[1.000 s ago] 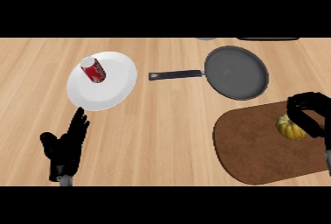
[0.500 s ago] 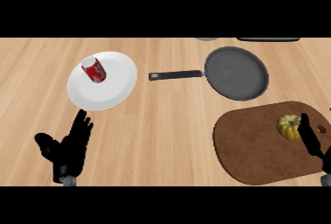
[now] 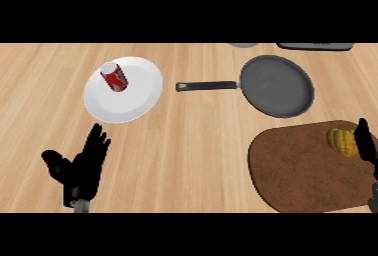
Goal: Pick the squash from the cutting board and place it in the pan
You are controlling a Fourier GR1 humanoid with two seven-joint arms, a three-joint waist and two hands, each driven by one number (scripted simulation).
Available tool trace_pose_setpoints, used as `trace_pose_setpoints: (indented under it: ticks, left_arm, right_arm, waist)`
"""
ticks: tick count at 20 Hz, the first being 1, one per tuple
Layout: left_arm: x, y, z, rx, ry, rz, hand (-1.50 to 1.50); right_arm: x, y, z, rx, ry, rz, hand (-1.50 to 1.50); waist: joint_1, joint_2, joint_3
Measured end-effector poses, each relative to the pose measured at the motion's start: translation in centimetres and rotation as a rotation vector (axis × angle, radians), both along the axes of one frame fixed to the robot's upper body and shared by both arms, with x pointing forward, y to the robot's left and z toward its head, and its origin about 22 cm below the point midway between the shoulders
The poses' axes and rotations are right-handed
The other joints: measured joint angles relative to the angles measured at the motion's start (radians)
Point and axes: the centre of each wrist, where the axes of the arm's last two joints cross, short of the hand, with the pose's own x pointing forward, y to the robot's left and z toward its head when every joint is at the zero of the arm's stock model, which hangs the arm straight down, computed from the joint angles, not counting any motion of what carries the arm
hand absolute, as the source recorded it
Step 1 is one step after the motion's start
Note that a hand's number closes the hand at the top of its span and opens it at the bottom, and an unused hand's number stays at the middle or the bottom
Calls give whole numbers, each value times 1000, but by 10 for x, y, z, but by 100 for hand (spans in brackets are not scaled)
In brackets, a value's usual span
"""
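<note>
Since the earlier frames, the right hand (image 3: 365, 140) has been sliding off toward the right edge. A second ago it was curling over the squash (image 3: 340, 141); now we are seeing only a narrow dark strip of it, just beside the squash's right side. The squash itself is lying much where it was. The left hand (image 3: 77, 169) has barely shifted.

In the head view, we are looking steeply down on a wooden counter (image 3: 192, 145). The yellow-green squash is sitting on the brown cutting board (image 3: 303, 175), near the board's upper right part, and it is not in the pan. So little of the right hand is showing that we cannot tell whether it is open or closed, nor whether it is touching the squash.

The dark pan (image 3: 279, 86) is lying above the board, apart from it, with its black handle (image 3: 208, 86) pointing left toward the white plate (image 3: 136, 97). A red can (image 3: 114, 76) is standing on the plate's upper left part.

At lower left, the left hand is resting open, its fingers straight, slightly spread and pointing up, its thumb sticking out to the left. It is holding nothing and is staying well apart from the plate, the pan and the board.
</note>
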Motion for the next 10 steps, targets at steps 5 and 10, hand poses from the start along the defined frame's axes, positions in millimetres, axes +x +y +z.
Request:
trace_pose_setpoints:
  ticks: [5,10]
  left_arm:
    - [2,-3,0,1,4,-23,0]
    - [4,-3,-1,-3,5,-33,0]
  right_arm:
    - [28,5,15,45,196,-148,-150]
    - [51,12,29,83,442,-268,-150]
  waist:
    - [15,1,0]
    - [23,-1,0]
